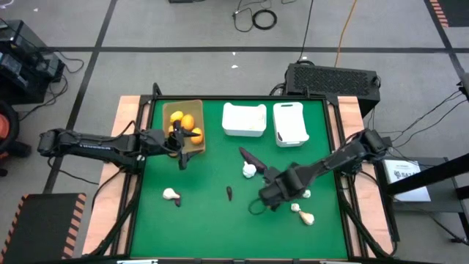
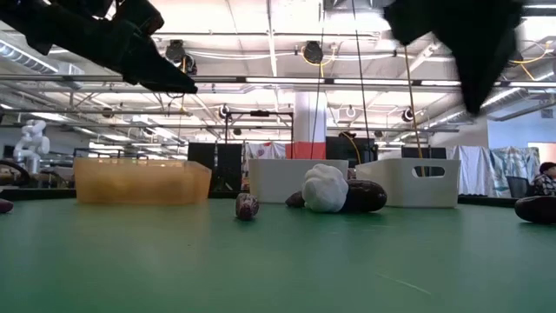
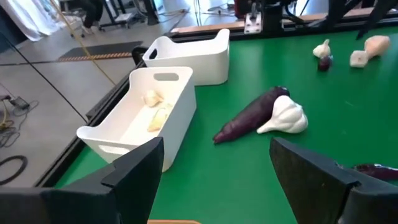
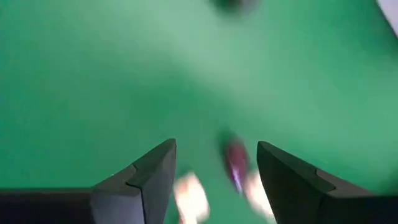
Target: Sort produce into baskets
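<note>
left claw (image 1: 181,149): parked at the near edge of the tan tray (image 1: 196,144), jaws spread wide with nothing seen between them; judged to be just done with a drop, or waiting.
right claw (image 1: 258,203): held low over the green counter (image 1: 205,220) in its right half, jaws parted and empty. In its wrist view a small purple piece (image 4: 235,163) and pale bits are seen between the fingers, blurred; likely lined up for the next pick, but which piece cannot be told.
tan tray: far left of the counter, loaded with orange fruits (image 1: 184,122) and a yellow one, so fruit sorting is judged mostly done.
left white bin (image 1: 244,119): in the middle of the far row; a few pale pieces inside, so it is taken as the garlic bin.
right white bin (image 1: 289,123): just beside it, contents cannot be made out.
eggplant (image 1: 251,157): loose mid-counter, a garlic bulb (image 1: 250,171) touching its end; the pair must be separated by whichever claw goes in.
small dark piece (image 1: 229,193): alone, counter centre, unsorted.
left garlic (image 1: 171,194): near-left of the counter, a small dark bit just beside it, closest to the left arm.
right garlics (image 1: 303,214): near the right claw, still on the counter.
progress: roughly half judged done; purple pieces and most garlic remain out.
</note>
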Controlling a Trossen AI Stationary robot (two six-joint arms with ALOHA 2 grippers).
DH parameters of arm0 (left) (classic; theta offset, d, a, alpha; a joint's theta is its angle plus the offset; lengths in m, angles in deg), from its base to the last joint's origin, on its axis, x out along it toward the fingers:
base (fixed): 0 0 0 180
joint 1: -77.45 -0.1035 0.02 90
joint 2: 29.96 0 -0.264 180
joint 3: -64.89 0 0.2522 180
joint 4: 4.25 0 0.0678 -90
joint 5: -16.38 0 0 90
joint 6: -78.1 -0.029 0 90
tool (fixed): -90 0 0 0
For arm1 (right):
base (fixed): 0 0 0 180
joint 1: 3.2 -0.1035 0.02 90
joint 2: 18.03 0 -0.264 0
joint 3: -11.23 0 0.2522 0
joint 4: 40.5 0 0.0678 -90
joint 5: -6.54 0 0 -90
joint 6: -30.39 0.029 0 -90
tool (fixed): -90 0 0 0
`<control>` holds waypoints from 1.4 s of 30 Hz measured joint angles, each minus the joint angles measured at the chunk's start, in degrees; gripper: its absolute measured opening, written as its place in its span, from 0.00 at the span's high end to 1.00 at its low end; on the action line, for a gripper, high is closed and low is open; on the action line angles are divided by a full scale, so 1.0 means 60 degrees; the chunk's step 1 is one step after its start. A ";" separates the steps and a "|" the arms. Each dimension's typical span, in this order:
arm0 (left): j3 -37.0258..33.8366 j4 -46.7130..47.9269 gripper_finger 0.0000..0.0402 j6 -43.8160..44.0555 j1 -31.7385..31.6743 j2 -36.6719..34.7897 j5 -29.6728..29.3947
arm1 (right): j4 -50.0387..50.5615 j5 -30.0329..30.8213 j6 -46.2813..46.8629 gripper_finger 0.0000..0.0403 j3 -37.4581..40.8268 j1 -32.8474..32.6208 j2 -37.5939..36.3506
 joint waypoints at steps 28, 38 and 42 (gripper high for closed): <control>0.0007 -0.0003 0.25 -0.0375 0.0000 0.0166 0.0073 | -0.6514 0.1305 -0.8318 0.19 0.1525 0.2741 0.0196; 0.0007 0.0032 0.25 -0.0393 0.0000 0.0166 0.0073 | -0.6458 0.0705 -0.8266 0.15 0.1470 0.2735 0.1052; 0.0007 0.0030 0.25 -0.0396 0.0000 0.0166 0.0073 | -0.6137 0.0707 -0.8150 0.15 0.1266 0.2734 0.1049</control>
